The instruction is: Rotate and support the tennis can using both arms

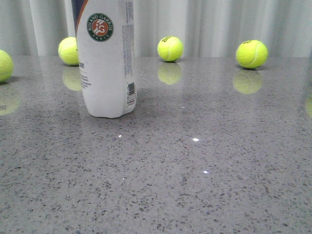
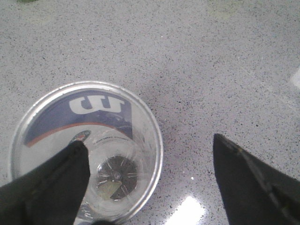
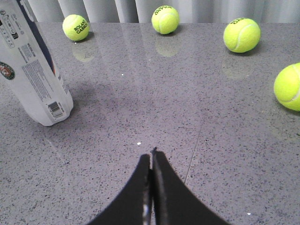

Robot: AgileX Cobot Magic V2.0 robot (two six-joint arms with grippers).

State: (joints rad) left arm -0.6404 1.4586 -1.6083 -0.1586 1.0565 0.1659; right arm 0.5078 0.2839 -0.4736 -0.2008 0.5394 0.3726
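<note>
The tennis can point(image 1: 105, 63) stands upright on the grey table, left of centre, white with the round Roland Garros badge and a barcode; its top is cut off by the front view. In the left wrist view I look straight down into the can point(image 2: 98, 105), and no balls show inside. My left gripper point(image 2: 149, 140) is open above it, with one finger point(image 2: 56, 183) over the can's mouth and the other point(image 2: 248, 183) out over bare table. My right gripper point(image 3: 152, 157) is shut and empty, well above the table, with the can point(image 3: 37, 79) well off to one side. Neither gripper shows in the front view.
Loose tennis balls lie along the back of the table: one point(image 1: 68, 50) behind the can, one point(image 1: 170, 48) at the middle, one point(image 1: 251, 53) at the right, and another point(image 1: 4, 65) at the far left edge. The right wrist view shows a ball point(image 3: 288, 86) nearer in. A pale curtain hangs behind.
</note>
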